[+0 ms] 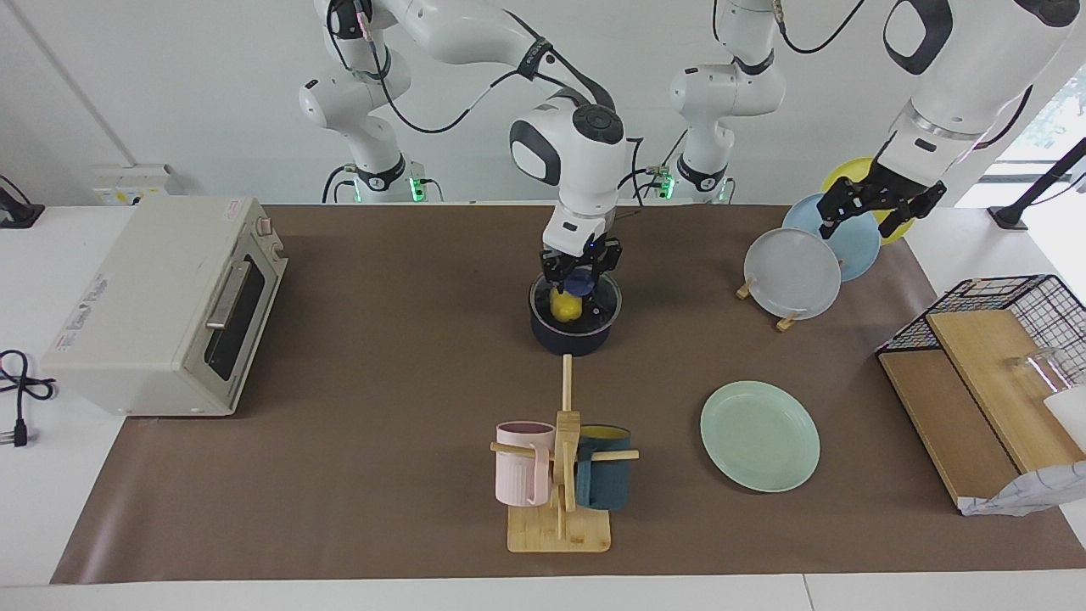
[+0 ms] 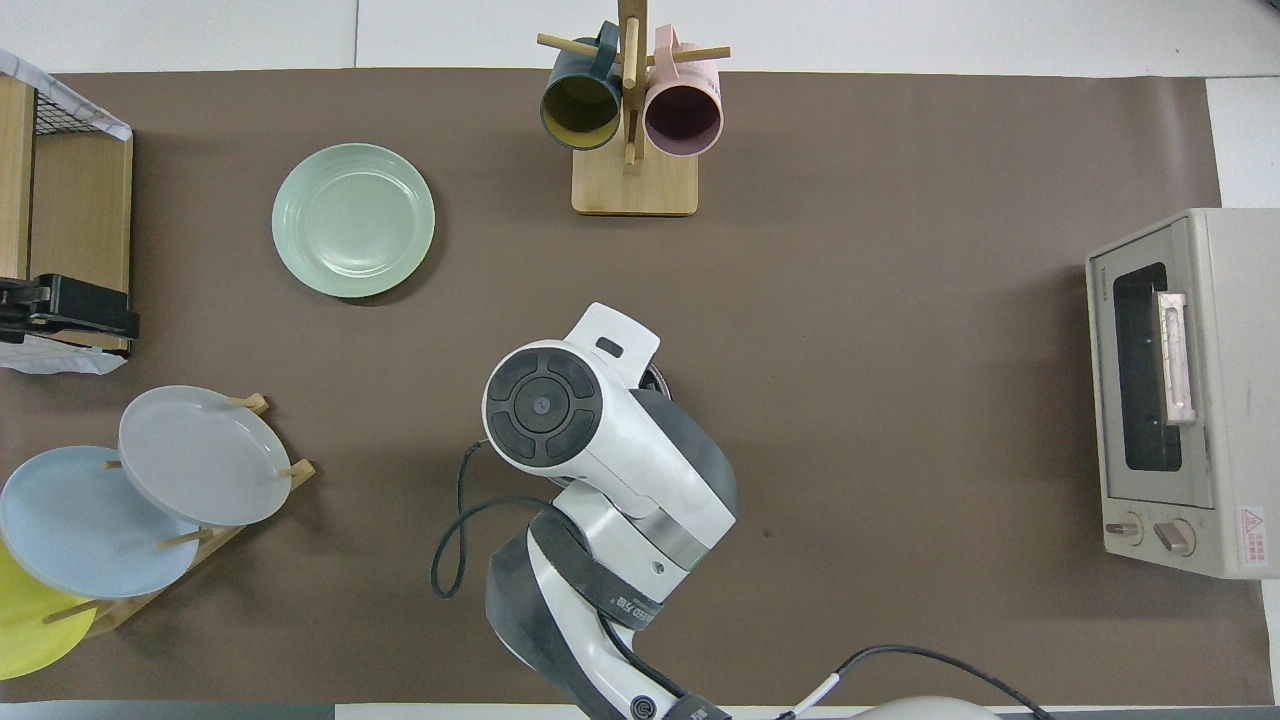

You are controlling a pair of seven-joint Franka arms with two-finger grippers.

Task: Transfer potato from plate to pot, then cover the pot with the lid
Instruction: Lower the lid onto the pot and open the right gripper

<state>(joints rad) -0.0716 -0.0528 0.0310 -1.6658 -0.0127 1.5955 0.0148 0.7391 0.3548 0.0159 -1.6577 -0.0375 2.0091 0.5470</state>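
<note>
The yellow potato (image 1: 564,305) lies inside the dark navy pot (image 1: 570,339) in the middle of the table. The clear glass lid (image 1: 604,307) rests on the pot's rim. My right gripper (image 1: 581,273) stands straight over the pot, shut on the lid's blue knob. In the overhead view my right arm (image 2: 600,450) hides the pot, lid and potato. The mint-green plate (image 1: 759,434) lies bare, farther from the robots and toward the left arm's end; it also shows in the overhead view (image 2: 353,220). My left gripper (image 1: 878,208) is open and empty, in the air near the plate rack.
A toaster oven (image 1: 161,305) stands at the right arm's end. A wooden mug tree (image 1: 560,475) with two mugs stands farther from the robots than the pot. A rack of upright plates (image 1: 793,271) and a wire basket with boards (image 1: 993,356) are at the left arm's end.
</note>
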